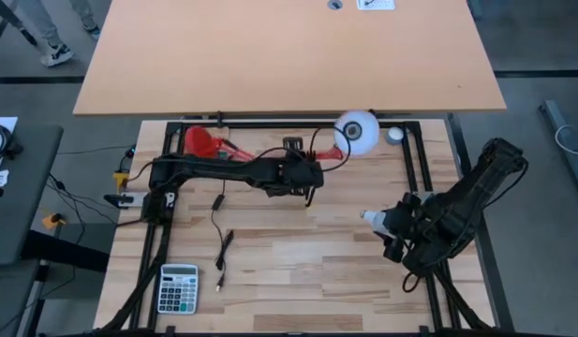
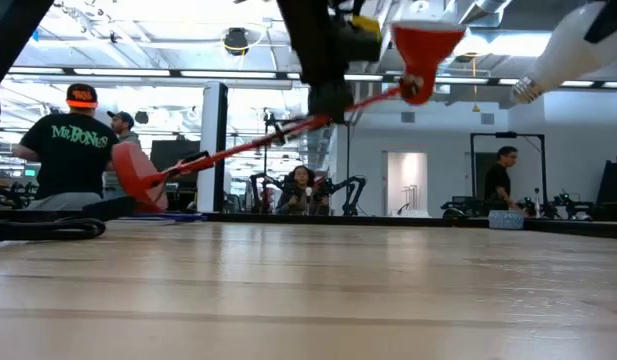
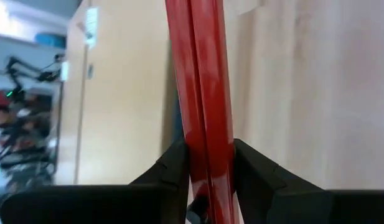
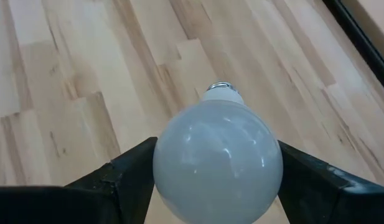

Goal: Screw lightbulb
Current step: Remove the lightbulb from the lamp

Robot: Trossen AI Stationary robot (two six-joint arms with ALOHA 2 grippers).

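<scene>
The right pincer [image 4: 216, 180] grips the lightbulb [image 4: 218, 158] by its glass, screw base pointing away from the fingers, lifted clear of the tabletop [image 1: 298, 271]. The left pincer [image 3: 207, 171] is clamped on the red lamp's arm [image 3: 201, 93], holding the shade [image 1: 357, 132] raised, well apart from the bulb. To do this well, I would bring the base squarely under the shade's opening, line up both axes before contact, then turn gently while the left arm braces the lamp.
</scene>
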